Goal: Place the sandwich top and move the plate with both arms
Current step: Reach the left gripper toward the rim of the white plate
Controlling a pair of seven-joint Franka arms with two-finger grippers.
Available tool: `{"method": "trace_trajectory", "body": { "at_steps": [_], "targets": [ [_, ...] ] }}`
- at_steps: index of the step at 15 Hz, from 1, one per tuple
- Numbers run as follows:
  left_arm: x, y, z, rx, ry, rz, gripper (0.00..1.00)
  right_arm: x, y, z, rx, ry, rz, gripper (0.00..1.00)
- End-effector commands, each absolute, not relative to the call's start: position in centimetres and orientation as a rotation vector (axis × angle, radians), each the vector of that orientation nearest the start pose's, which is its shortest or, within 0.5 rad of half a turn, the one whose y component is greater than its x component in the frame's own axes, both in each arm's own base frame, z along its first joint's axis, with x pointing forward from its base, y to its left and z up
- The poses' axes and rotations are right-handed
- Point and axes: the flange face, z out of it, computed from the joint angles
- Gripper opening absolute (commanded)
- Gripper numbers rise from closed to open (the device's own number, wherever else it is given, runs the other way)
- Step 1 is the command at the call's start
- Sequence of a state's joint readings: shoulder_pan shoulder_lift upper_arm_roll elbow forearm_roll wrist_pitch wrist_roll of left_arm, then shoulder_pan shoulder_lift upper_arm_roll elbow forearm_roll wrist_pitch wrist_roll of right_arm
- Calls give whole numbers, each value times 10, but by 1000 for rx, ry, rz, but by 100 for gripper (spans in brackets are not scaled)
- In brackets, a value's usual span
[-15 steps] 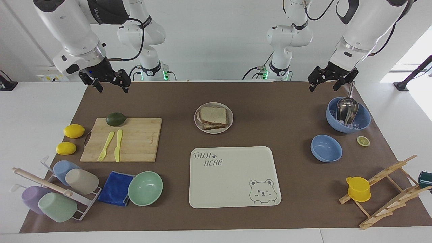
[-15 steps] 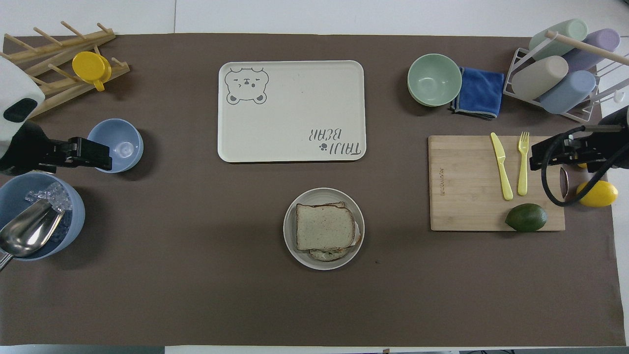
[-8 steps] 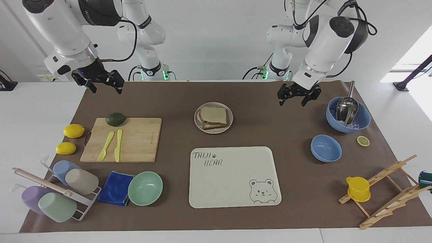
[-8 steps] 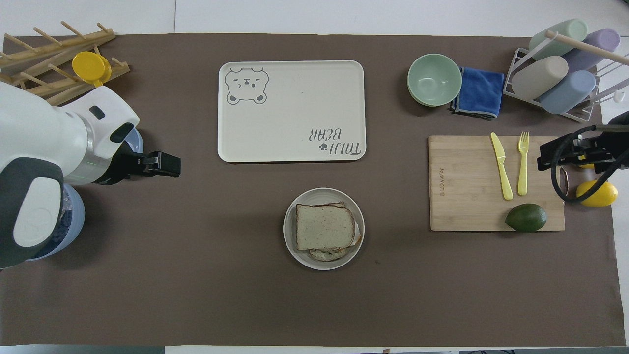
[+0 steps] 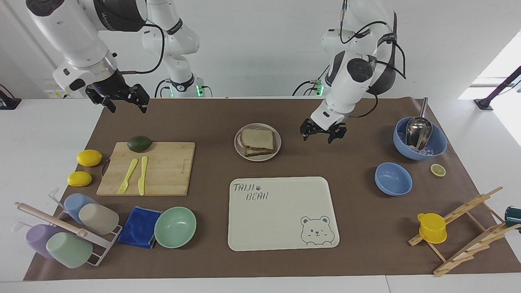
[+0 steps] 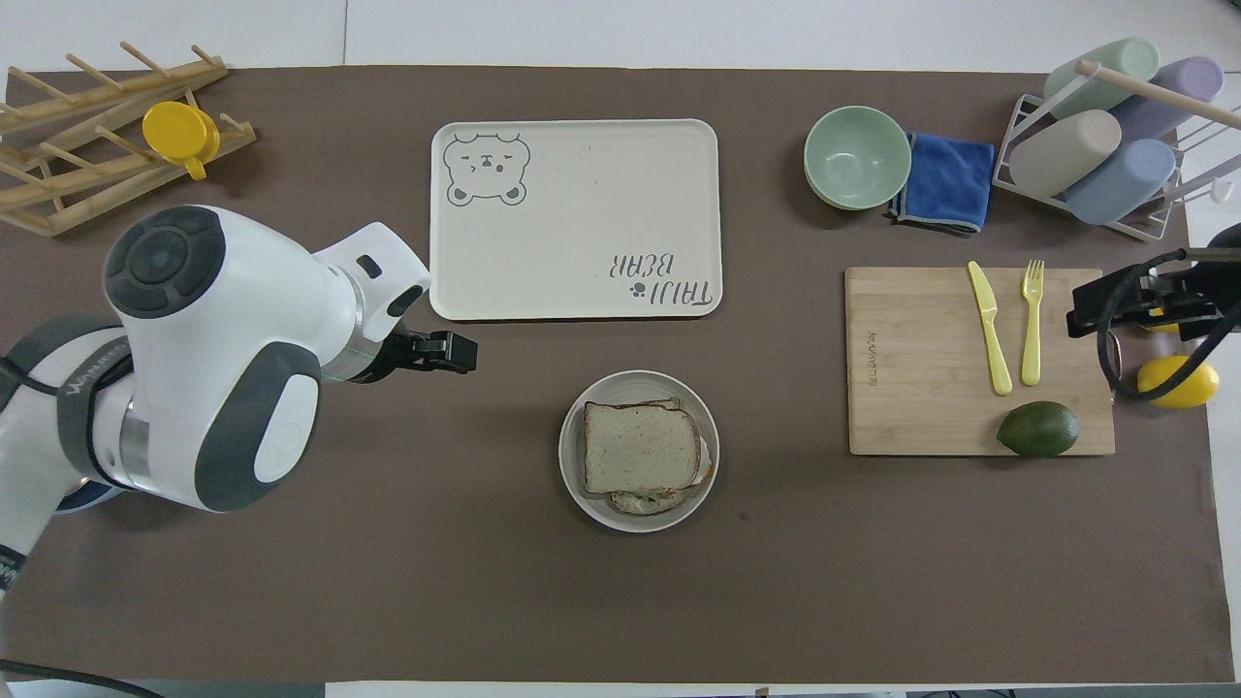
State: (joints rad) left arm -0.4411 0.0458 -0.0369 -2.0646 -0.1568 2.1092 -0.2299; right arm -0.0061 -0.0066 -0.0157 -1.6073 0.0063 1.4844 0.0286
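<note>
Left gripper (image 5: 323, 132), fingers spread, empty, hangs just beside the plate (image 5: 277, 149) toward the left arm's end. Sandwich top (image 5: 257, 139) already lies on the plate. Right gripper (image 5: 122, 99), spread, waits well apart.

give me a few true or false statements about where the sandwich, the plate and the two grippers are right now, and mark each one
1. The sandwich top lies on the sandwich on the plate. True.
2. The plate sits on the bear-print tray. False: it is on the brown mat, nearer to the robots than the tray.
3. The left gripper holds the plate's rim. False: it is open and hangs beside the plate, toward the left arm's end of the table, touching nothing.
4. The right gripper is over the mat's corner, away from the plate. True.
5. An avocado lies on the cutting board. True.
</note>
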Motion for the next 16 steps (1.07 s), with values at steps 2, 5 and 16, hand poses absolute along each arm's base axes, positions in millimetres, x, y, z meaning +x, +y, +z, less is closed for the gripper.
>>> {"method": "trace_trajectory", "body": {
  "at_steps": [2,5,16],
  "targets": [
    [459,-287,377,-3297,210,62,100,541,-11,615,-3148,-4,133,100],
    [451,-311,351,-3294,137,76,100,541,-2,617,-3140,-46,123,100],
    [430,-328,324,-3295,130,148,81,543,-19,619,-3130,14,86,100]
  ]
}}
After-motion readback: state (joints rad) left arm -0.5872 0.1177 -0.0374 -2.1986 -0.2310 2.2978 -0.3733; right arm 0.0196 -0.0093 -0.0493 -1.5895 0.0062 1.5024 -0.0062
